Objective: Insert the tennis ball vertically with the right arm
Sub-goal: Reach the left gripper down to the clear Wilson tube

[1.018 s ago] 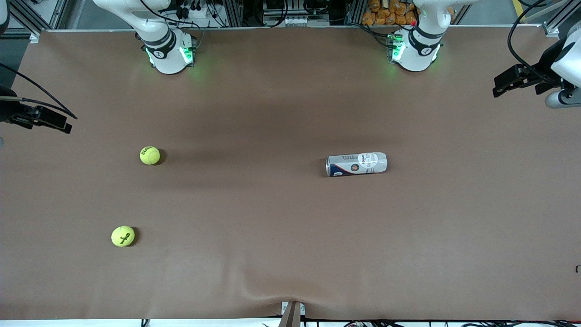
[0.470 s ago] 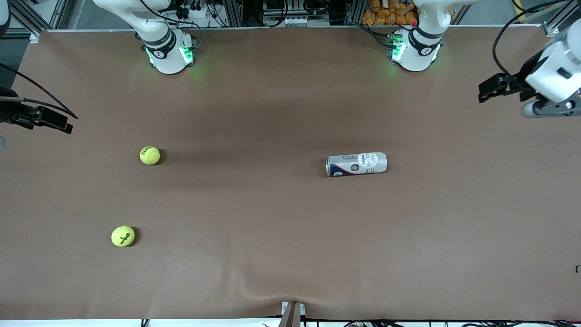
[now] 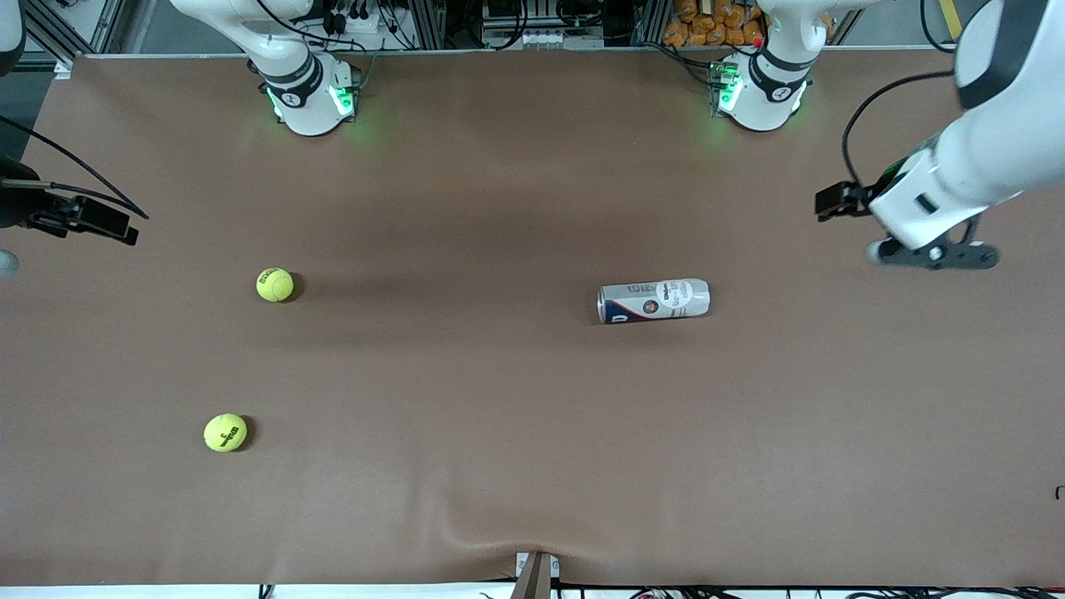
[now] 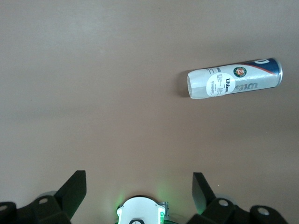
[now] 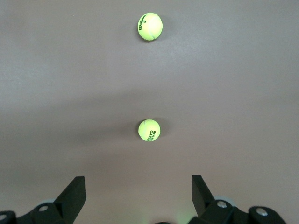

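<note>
Two tennis balls lie toward the right arm's end of the table: one ball farther from the front camera, the other nearer. The can lies on its side toward the left arm's end. The right gripper hangs open, empty, over its table end; the left gripper, open, hangs near the can. Opening step: the can probably needs standing upright, then a ball grasped.

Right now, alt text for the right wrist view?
Two yellow tennis balls lie apart on the brown table, the nearer ball ahead of the open, empty right gripper, the other ball farther out.
</note>
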`<state>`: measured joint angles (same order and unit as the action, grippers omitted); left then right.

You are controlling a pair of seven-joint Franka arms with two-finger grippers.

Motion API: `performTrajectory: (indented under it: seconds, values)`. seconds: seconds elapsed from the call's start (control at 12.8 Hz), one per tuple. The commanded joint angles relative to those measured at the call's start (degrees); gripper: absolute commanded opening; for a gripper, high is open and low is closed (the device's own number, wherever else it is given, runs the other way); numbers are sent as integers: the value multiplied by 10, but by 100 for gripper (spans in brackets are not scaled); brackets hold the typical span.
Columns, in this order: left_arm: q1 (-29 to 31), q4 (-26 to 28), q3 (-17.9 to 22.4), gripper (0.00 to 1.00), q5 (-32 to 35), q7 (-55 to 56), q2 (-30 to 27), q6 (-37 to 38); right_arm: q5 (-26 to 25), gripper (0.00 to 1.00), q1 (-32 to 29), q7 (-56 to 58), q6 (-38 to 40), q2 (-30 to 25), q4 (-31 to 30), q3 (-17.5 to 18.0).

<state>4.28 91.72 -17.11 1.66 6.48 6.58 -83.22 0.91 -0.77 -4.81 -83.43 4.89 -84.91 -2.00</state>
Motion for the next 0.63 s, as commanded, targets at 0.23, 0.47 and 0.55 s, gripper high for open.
performTrajectory:
  seconds: [0.23, 0.47, 0.55]
  values:
    - [-114, 37, -6, 100, 97, -8, 59, -29, 4, 100, -8, -2, 3, 1, -19, 2]
    - [-114, 107, -23, 100, 99, -52, 56, -92, 5, 100, -7, -2, -1, -1, -40, 2]
    - [-114, 124, -23, 100, 98, -93, 59, -110, 5, 100, -7, -1, 0, -2, -43, 2]
